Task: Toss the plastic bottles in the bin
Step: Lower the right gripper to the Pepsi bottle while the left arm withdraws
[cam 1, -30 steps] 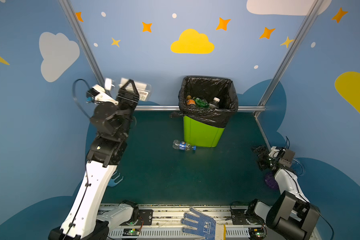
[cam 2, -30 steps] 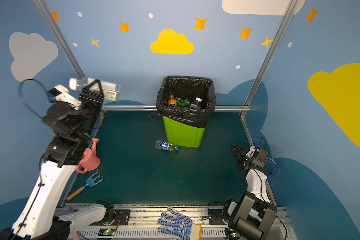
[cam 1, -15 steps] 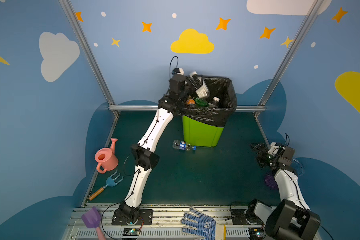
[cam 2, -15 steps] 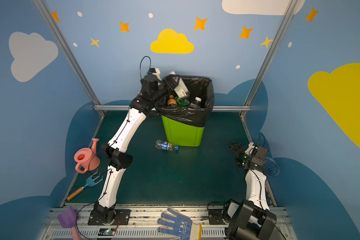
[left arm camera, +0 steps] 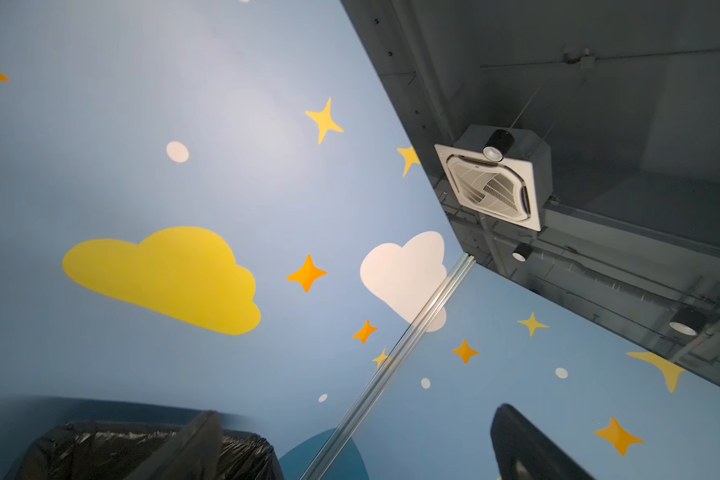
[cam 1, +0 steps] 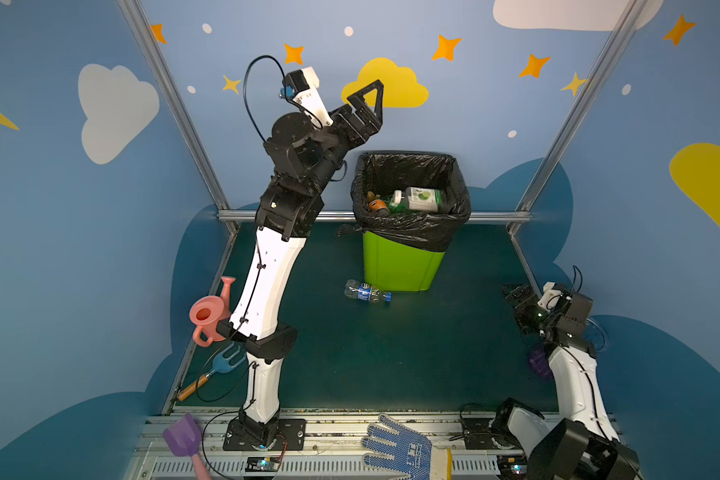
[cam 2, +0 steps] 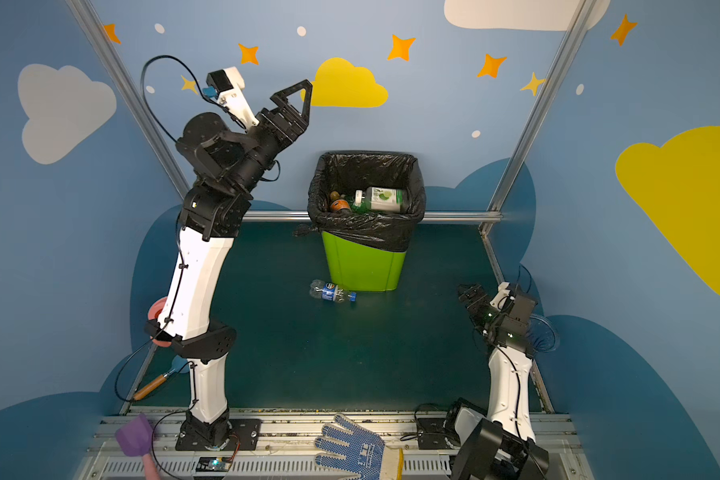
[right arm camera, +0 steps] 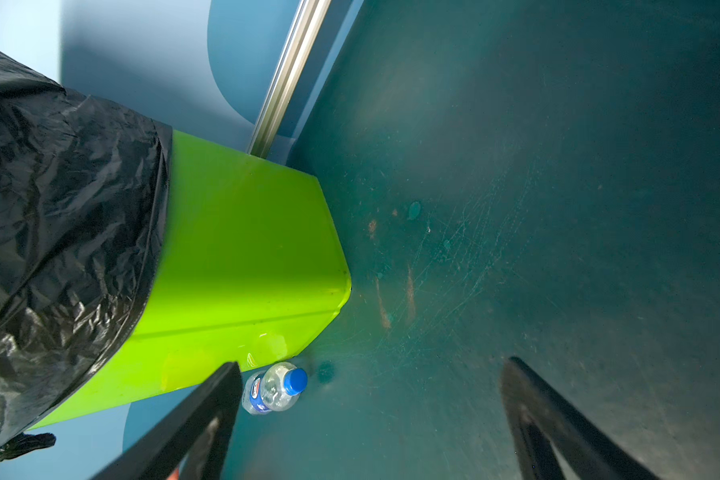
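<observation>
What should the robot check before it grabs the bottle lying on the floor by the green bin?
1. Left jaws open, empty, raised high by the bin: ok.
2. Right jaws open, empty: ok.
3. Blue-capped bottle lying on its side at the bin's foot, nothing on it: ok.
4. Bin upright, black bag over its rim: ok.
5. Room above the bottles inside: ok.
6. Bottle within the right arm's reach: cannot tell.

watering can (cam 2: pixel 155 310): mostly behind left arm (cam 2: pixel 196 274) in a top view | vase (cam 1: pixel 538 360): largely hidden by right arm (cam 1: pixel 574 382) | bottles (cam 1: pixel 418 199) in bin (cam 1: pixel 395 266): lower ones buried, label text too small | glove (cam 1: pixel 395 451), shovel (cam 1: pixel 181 436): cut off at near edge
</observation>
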